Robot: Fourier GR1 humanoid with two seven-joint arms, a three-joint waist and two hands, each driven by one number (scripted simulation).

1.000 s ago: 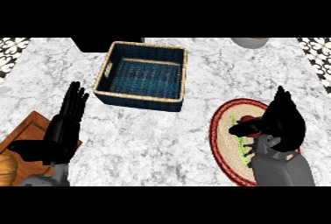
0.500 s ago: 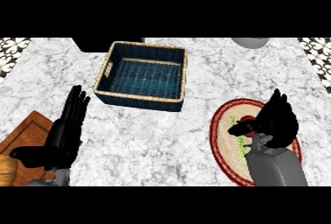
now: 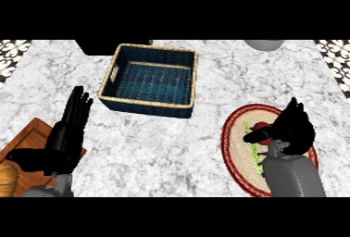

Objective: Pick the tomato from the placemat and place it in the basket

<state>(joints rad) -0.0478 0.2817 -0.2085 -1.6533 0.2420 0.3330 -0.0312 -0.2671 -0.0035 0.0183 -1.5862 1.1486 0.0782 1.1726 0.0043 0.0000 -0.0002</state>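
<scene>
The red tomato [image 3: 262, 126] lies on the oval placemat [image 3: 236, 139] with a red border, at the right of the counter. My right hand [image 3: 292, 130] is over the placemat, its thumb reaching left just below the tomato and its fingers pointing up beside it, so most of the tomato is hidden. The fingers are straight, not closed on it. The dark blue basket [image 3: 152, 79] with a tan rim stands at the upper middle, nothing inside. My left hand [image 3: 65, 134] rests open at the left, fingers up.
A wooden board [image 3: 27, 146] lies at the lower left under my left hand, with an orange-brown thing [image 3: 8, 178] at its edge. A grey bowl [image 3: 263, 44] sits at the top right. A dark object [image 3: 103, 46] stands behind the basket.
My right hand has slid a little down and left over the placemat, its thumb now under the tomato. The view has not shifted. The left hand has stayed put.
</scene>
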